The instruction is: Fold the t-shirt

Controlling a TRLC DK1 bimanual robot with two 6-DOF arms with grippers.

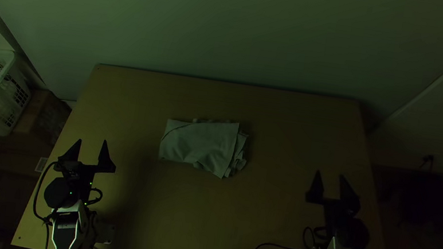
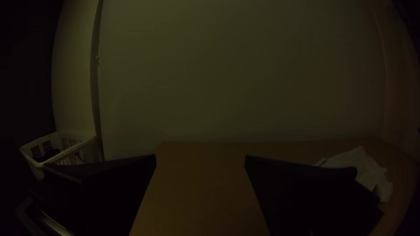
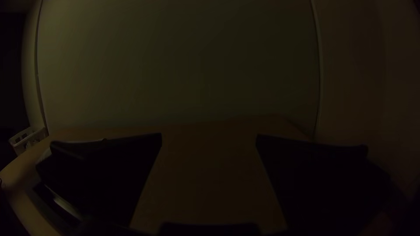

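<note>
Between the middle and the far edge of the table (image 1: 260, 222), slightly toward its left edge: shirt (image 1: 196, 143), pale, lying as a compact, roughly oblong bundle. Upper panel mostly flat, some creasing; under-layers jut out at the end toward the right edge, with a little uneven material along the far side. Number of folds cannot be made out. Left gripper (image 1: 92, 142) by the left edge, in the near half, jaws wide apart, nothing between them. Right gripper (image 1: 330, 176) by the right edge, likewise in the near half, jaws also well parted, also without a hold. Placement reads as sensible: each arm kept to its own side, out of the shirt's way, so no layer is being dragged or pinned; spread jaws would suit either a fresh grasp or a rest after release. Central lay puts the bundle within plausible reach of both. Judgement: folding well advanced, possibly finished apart from tidying. If continued, next move would be tucking or squaring the jutting layers; risk is catching only the top panel and opening the fold. Basket (image 1: 15, 104) with clothes stands beyond the left edge.
</note>
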